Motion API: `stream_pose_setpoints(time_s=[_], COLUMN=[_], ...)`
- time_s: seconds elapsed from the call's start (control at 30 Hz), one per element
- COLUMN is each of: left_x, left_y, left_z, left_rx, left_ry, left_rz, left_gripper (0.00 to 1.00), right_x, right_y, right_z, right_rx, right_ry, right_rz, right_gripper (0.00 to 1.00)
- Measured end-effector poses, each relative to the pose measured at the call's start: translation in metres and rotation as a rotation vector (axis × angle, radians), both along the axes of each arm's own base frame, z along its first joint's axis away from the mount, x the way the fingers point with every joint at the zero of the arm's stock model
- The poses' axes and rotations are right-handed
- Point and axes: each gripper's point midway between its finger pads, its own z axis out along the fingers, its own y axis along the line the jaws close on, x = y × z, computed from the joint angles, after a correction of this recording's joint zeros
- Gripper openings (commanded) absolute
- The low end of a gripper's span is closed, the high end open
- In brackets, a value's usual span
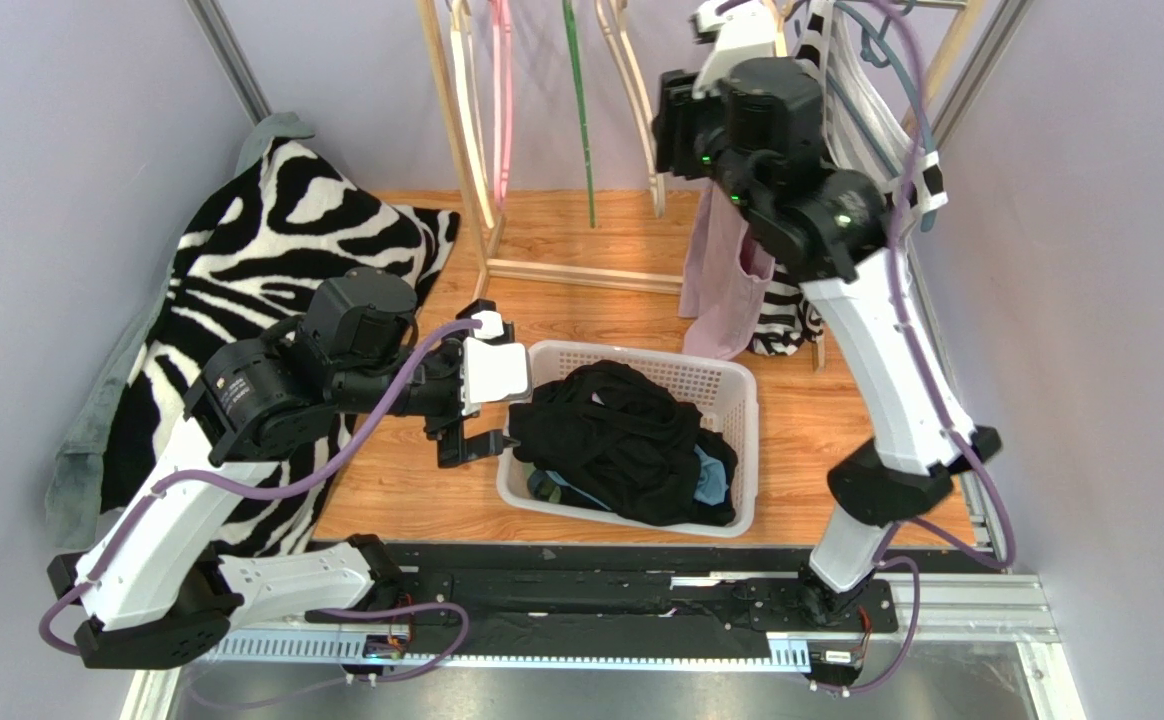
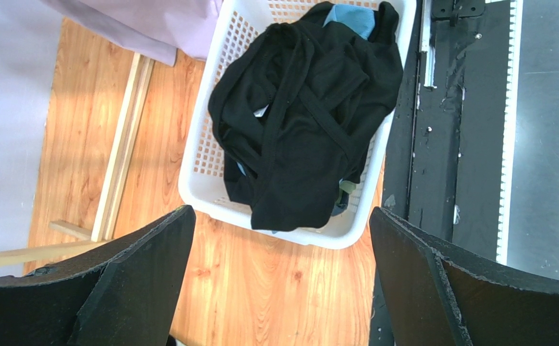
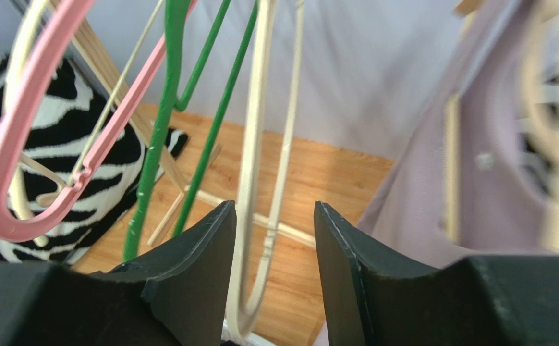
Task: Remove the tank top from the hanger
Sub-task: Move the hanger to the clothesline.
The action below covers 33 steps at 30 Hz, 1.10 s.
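Right gripper [image 3: 274,209] raised, jaws parted around a cream hanger [image 3: 261,144], not pinching. Just beside it hangs the lilac tank top [image 3: 434,187], blurred, apparently on its own hanger [image 3: 451,166]. Left gripper [image 2: 281,213] spread wide over the white basket [image 2: 206,137] of black clothes [image 2: 297,108].

No legible text, label, brand or number in any view. The basket [image 1: 708,383], the hangers [image 3: 255,108] and the zebra-print cloth [image 1: 288,225] show plain surfaces or pattern only, no readable marks.

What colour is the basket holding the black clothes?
White. The basket shows best in the left wrist view.
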Motion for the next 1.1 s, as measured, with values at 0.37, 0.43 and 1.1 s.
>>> stream_pose_setpoints(time_s=[0.37, 0.43, 1.1], left_x=[0.001, 0.001, 0.001], left_y=[0.0, 0.0, 0.0], left_z=[0.006, 0.006, 0.006], left_rx=[-0.012, -0.012, -0.011], left_ry=[-0.01, -0.01, -0.01], left_rz=[0.007, 0.007, 0.006], left_gripper=[0.99, 0.99, 0.99], right_x=[-0.063, -0.059, -0.009], right_y=[-0.107, -0.111, -0.121], right_z=[0.064, 0.055, -0.024], right_rx=[0.058, 0.043, -0.064], right_ry=[-0.156, -0.137, 0.043], right_rz=[-0.164, -0.181, -0.243], right_gripper=[0.59, 0.6, 0.0])
